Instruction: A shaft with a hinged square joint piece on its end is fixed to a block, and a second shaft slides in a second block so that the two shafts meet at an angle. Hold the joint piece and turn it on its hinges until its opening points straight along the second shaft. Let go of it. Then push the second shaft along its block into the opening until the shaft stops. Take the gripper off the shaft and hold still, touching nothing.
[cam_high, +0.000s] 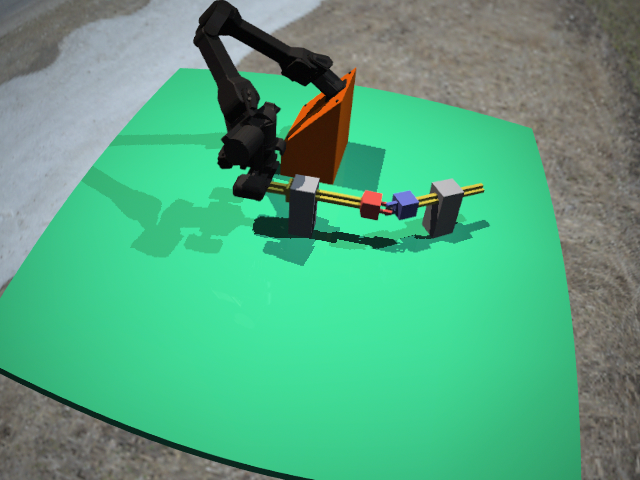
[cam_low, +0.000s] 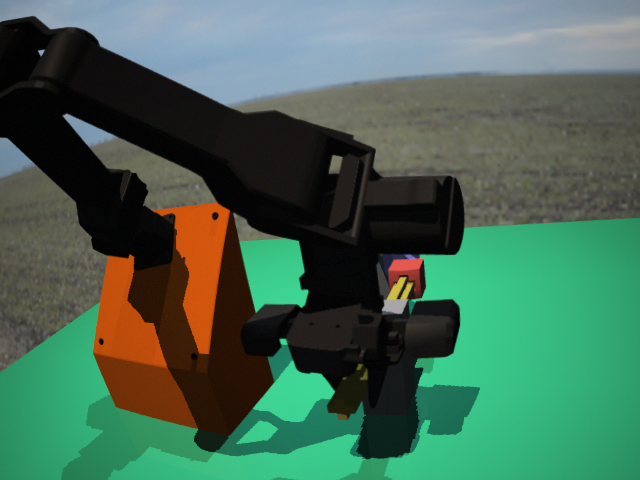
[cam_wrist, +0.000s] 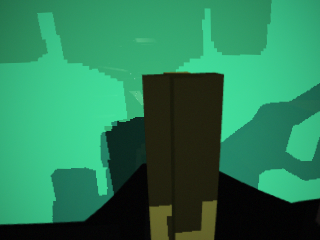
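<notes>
My gripper (cam_low: 356, 384) (cam_wrist: 169, 169) is shut on the second yellow shaft (cam_high: 338, 198) (cam_low: 345, 397) (cam_wrist: 182, 140) near its outer end. This shaft runs through the left grey block (cam_high: 302, 214) (cam_low: 395, 387), and its far end meets the red square joint piece (cam_high: 370, 205) (cam_low: 409, 279). A yellow collar (cam_high: 288, 190) on the shaft is at the block's near side. The red piece faces along this shaft; how deep the shaft sits in its opening is hidden. The red piece is hinged to a blue cube (cam_high: 405, 205) on the fixed yellow shaft (cam_high: 473, 189), held by the right grey block (cam_high: 444, 209).
An orange wedge-shaped stand (cam_high: 314, 147) (cam_low: 222, 289) is behind the left block, with the arm's base on its sloped face. The green table top (cam_high: 310, 335) (cam_low: 542, 310) lies below, crossed by shadows of the arm and shafts.
</notes>
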